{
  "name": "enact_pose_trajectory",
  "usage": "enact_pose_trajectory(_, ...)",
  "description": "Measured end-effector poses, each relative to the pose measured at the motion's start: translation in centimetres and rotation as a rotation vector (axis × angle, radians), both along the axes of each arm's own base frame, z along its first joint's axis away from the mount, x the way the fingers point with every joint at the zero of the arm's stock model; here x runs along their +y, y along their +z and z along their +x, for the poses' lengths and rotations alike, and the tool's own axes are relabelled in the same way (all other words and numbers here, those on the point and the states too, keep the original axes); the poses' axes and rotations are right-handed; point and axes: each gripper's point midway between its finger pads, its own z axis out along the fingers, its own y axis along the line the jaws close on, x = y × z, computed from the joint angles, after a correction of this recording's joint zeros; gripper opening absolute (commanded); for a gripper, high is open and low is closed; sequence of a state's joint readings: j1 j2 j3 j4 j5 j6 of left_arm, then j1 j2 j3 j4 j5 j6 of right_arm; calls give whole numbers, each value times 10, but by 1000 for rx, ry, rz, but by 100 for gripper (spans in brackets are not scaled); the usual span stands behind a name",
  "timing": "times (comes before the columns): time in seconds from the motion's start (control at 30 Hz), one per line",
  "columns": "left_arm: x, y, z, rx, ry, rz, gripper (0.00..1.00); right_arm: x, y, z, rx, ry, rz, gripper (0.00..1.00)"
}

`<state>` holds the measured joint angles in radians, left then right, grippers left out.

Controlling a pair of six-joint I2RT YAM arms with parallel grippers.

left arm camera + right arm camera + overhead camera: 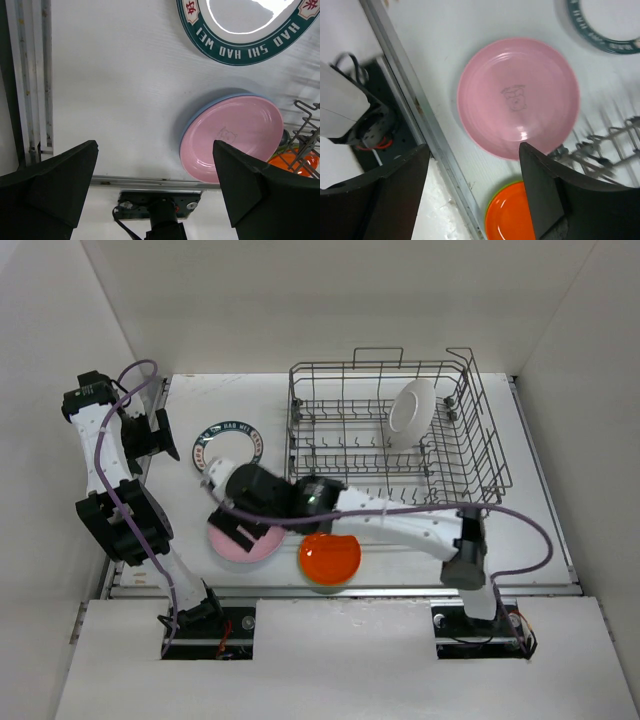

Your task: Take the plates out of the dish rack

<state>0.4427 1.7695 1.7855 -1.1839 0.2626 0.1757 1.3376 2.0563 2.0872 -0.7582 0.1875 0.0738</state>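
The grey wire dish rack (296,420) stands at the back right with one white plate (411,413) upright in it. On the table lie a white plate with a dark lettered ring (228,446), a pink plate (240,545) on a blue one, and an orange plate (330,558) on a yellow-green one. My right gripper (238,528) hovers open and empty over the pink plate (518,97); the orange plate (512,215) lies to its right. My left gripper (165,440) is open and empty at the far left, with the pink plate (232,137) and ringed plate (240,30) to its right.
A metal rail (340,590) runs along the table's near edge, with the arm bases just in front of it. White walls close in the left, back and right sides. The rack's corner (600,150) shows right of the pink plate.
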Motion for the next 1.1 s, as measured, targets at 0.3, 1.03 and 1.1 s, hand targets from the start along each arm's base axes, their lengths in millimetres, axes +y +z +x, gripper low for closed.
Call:
enact_pose_trajectory(0.3, -3, 14, 5, -39, -8, -12, 99, -165, 97, 155, 149, -550, 312, 82)
enact_pose_trajectory(1.03, -10, 23, -9, -55, -41, -4, 99, -442, -11, 305, 380, -1319, 336, 67)
enact_pose_trajectory(1.1, -10, 21, -10, -49, -41, -6, 99, -439, -39, 302, 431, -1305, 297, 55)
